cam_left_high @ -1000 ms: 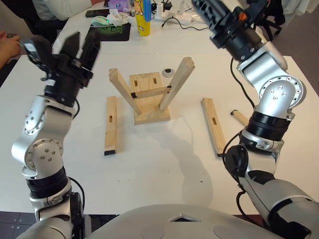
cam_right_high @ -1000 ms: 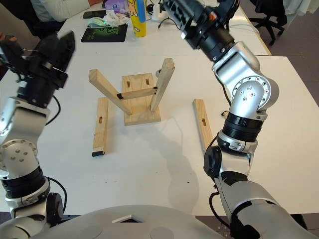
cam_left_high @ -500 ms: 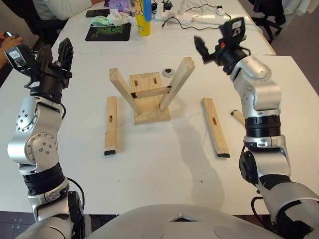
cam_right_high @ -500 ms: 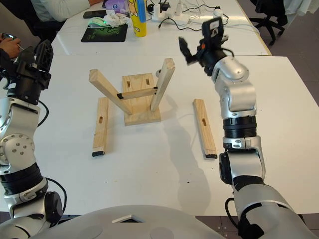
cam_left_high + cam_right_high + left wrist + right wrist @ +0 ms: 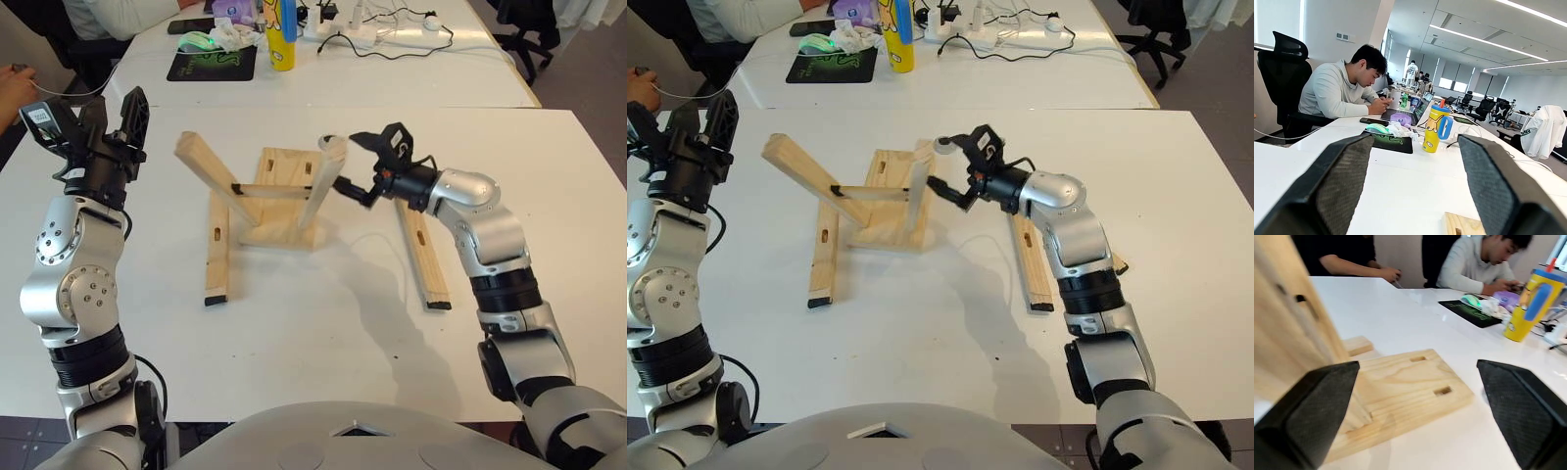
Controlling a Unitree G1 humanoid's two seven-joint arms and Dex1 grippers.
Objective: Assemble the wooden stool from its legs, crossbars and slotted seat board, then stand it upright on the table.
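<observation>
Two legs [image 5: 209,168] and a crossbar [image 5: 274,189] stand slotted in the seat board [image 5: 276,220], and the whole frame leans to the left on the desk [image 5: 323,313]. Right tool [image 5: 345,160], fingers apart, sits just beside the right-hand leg's top; it may be touching, hard to call. Left tool [image 5: 110,113] is held high, fingers spread, well apart. Two loose legs [image 5: 217,245] lie flat, one on either side.
</observation>
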